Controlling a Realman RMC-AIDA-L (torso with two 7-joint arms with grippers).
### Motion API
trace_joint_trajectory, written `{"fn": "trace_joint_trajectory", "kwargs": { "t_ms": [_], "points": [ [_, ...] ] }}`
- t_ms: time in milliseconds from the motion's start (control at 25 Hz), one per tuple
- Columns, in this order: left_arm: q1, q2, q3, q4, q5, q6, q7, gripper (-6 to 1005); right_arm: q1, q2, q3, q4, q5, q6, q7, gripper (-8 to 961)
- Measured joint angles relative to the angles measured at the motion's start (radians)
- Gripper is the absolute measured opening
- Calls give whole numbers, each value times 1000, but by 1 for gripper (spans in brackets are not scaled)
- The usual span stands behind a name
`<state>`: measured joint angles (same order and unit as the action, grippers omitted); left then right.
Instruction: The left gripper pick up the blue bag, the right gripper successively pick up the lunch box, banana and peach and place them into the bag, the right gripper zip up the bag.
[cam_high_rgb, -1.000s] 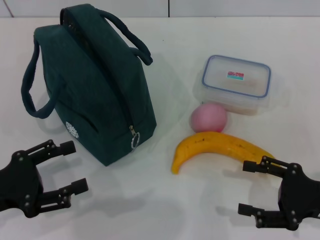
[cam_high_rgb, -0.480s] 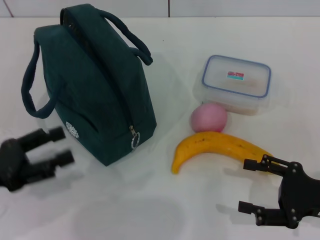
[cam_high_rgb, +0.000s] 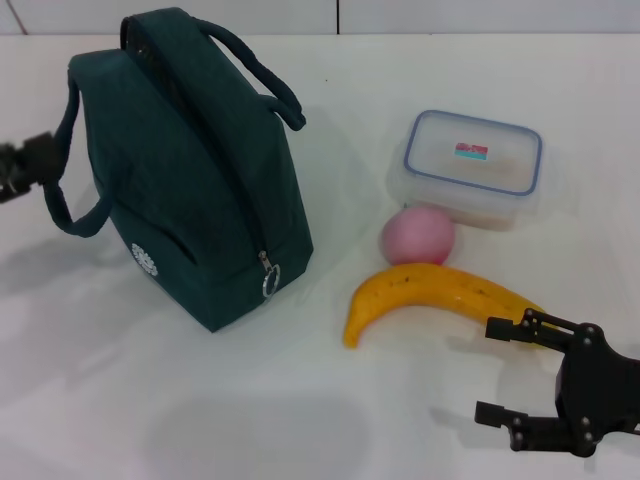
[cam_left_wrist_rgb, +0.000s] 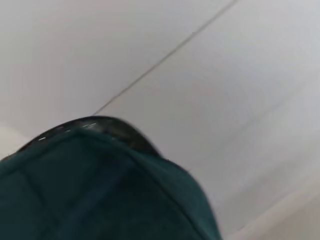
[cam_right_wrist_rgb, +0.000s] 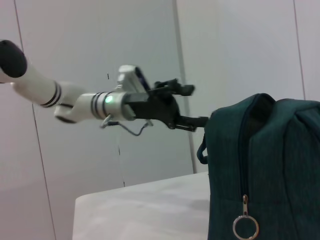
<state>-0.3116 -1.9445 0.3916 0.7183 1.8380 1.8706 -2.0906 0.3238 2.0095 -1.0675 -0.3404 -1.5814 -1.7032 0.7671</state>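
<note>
The blue bag (cam_high_rgb: 190, 170) stands upright and unzipped at the table's left, its silver ring pull (cam_high_rgb: 270, 284) hanging at the near end. My left gripper (cam_high_rgb: 28, 168) hovers at the far left edge, beside the bag's left loop handle (cam_high_rgb: 62, 170). In the right wrist view that left gripper (cam_right_wrist_rgb: 192, 105) is open, level with the top of the bag (cam_right_wrist_rgb: 265, 165). The lunch box (cam_high_rgb: 472, 165), the peach (cam_high_rgb: 417, 236) and the banana (cam_high_rgb: 435, 293) lie to the right. My right gripper (cam_high_rgb: 485, 370) is open and empty, just in front of the banana's right end.
The white table (cam_high_rgb: 250, 400) ends at a pale wall (cam_high_rgb: 450, 15) behind the bag. The left wrist view holds only the bag's top edge (cam_left_wrist_rgb: 75, 190) against that wall.
My left gripper has lifted from the table's front left and moved back to the bag's left handle. The right gripper and all objects have stayed put.
</note>
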Motion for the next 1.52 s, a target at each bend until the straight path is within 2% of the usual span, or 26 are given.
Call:
{"fn": "trace_joint_trajectory", "kwargs": {
  "t_ms": [240,360,480,600,720,960,1520],
  "points": [
    [-111,15,11,233,172,-27,-311,851,0,0,-1,0,0,-3,-1,841],
    [-168,52,81,276,212,-18,-436,849,0,0,-3,0,0,-2,-1,841],
    [-223,98,148,284,233,-16,-536,848,0,0,-6,0,0,1,-1,841],
    [-261,112,161,289,286,-15,-580,848,0,1,-7,0,0,4,-1,841],
    [-293,111,172,297,365,-16,-600,847,-1,1,-8,0,0,5,-2,842],
    [-321,95,176,293,429,-31,-606,848,-3,2,-4,0,-1,7,-3,842],
    [-375,89,176,244,457,-38,-628,842,0,2,-8,2,-8,23,-11,841]
  ]
}}
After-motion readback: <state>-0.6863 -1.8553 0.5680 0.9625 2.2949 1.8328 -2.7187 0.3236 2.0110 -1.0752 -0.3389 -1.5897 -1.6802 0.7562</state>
